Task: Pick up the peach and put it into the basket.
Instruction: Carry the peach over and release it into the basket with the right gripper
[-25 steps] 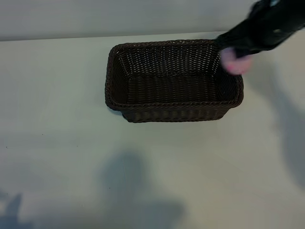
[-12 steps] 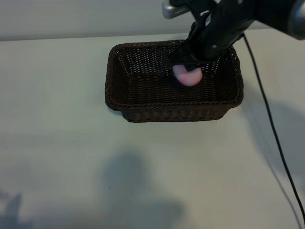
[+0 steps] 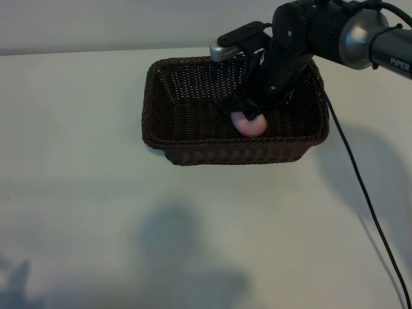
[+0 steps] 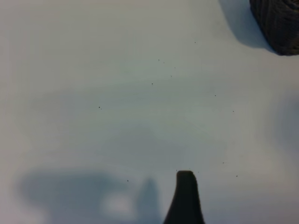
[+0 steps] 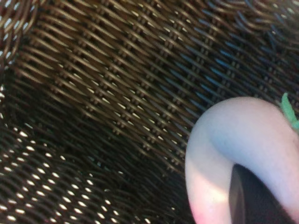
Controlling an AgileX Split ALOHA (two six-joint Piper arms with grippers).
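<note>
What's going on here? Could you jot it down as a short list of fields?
Peach: low inside the basket, right of its middle
Basket: dark woven wicker, on the pale table
Right claw: reaching down into the basket, closed on the peach
Left claw: parked over bare table, open, holding nothing
Step left: let go of the peach

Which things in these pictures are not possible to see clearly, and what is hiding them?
- Exterior view: the right claw covers the top of the peach; whether the peach rests on the floor of the basket is hidden.
- Right wrist view: the peach is cut off by the edge, and one dark finger covers part of it.
- Left wrist view: only one fingertip shows; the basket is cut off at a corner.
</note>
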